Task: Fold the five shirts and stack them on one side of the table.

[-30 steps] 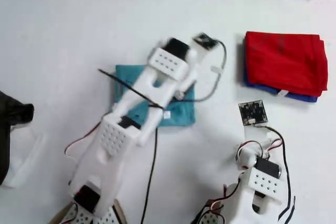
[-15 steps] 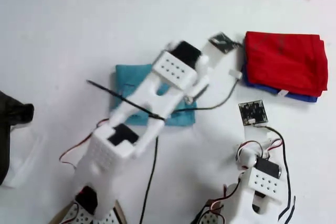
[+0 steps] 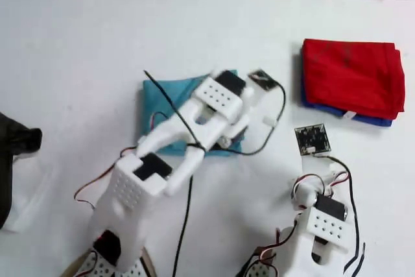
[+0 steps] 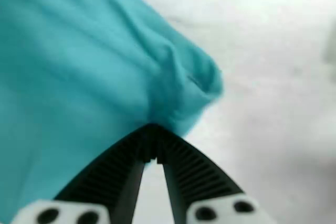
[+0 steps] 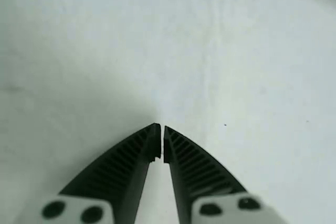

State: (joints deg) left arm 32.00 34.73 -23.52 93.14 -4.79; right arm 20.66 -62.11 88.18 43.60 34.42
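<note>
Currently the left jaws are pressed together on a fold at the edge of the teal shirt (image 4: pixel 79 66); the wrist view shows the black tips meeting right where the cloth bunches into a small rounded corner. From above, the left arm (image 3: pixel 194 128) stretches diagonally from the near edge of the worktop (image 3: pixel 78 43) out over the middle, and its wrist covers the right half of the teal shirt. The teal shirt lies roughly flat, centre of the worktop, in a folded rectangle with its left portion uncovered.

Right jaws: closed tip to tip, with only a hairline slit between them, nothing held, bare white worktop beneath. The right arm (image 3: pixel 324 222) sits folded back at the near right edge, well apart from the shirts.

The red shirt (image 3: pixel 353 76) is folded and lies at the right side of the worktop, on top of a folded blue shirt (image 3: pixel 366 119) whose edge shows along the lower and left sides. Between this stack and the right arm lies a small dark circuit board (image 3: pixel 312 139) on a wire.
</note>
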